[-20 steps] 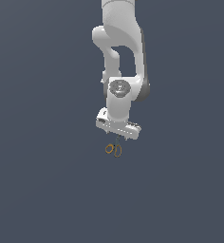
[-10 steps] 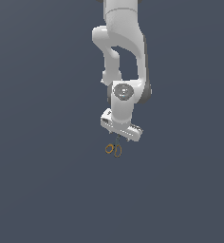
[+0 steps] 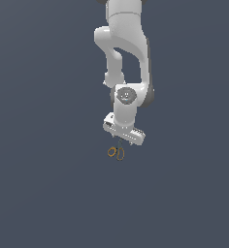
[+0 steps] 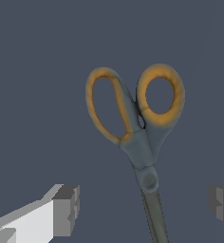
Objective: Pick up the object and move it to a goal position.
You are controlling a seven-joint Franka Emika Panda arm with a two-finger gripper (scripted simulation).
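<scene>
Nearest in the exterior view lie the scissors (image 3: 116, 152), their two orange ring handles showing just below the gripper (image 3: 120, 143), a little to the exterior view's left of the wrist's centre. They rest on the plain dark surface (image 3: 48, 193); the thin blades run back under the hand and are mostly hidden there. Just beyond and above them the gripper hangs close over the blade end, with the white arm (image 3: 126, 58) rising behind it toward the top of the scene.

The wrist view settles the rest. The scissors (image 4: 137, 133) are closed, handles pointing away from the gripper (image 4: 144, 204), and the dark blade shaft passes between the two fingertips (image 4: 66, 209), nearer to the middle than to either pad. The jaws stand wide, with clear gap on both sides of the shaft; nothing is held yet.

The step in hand looks to be the final descent and closing. To do it well, the pads should come straight down astride the shaft near the pivot, without nudging it. The shaft is thin and low to the surface, so the pads probably need to reach almost to the surface before squeezing. Close evenly, then lift slowly, since the handle end may droop.
</scene>
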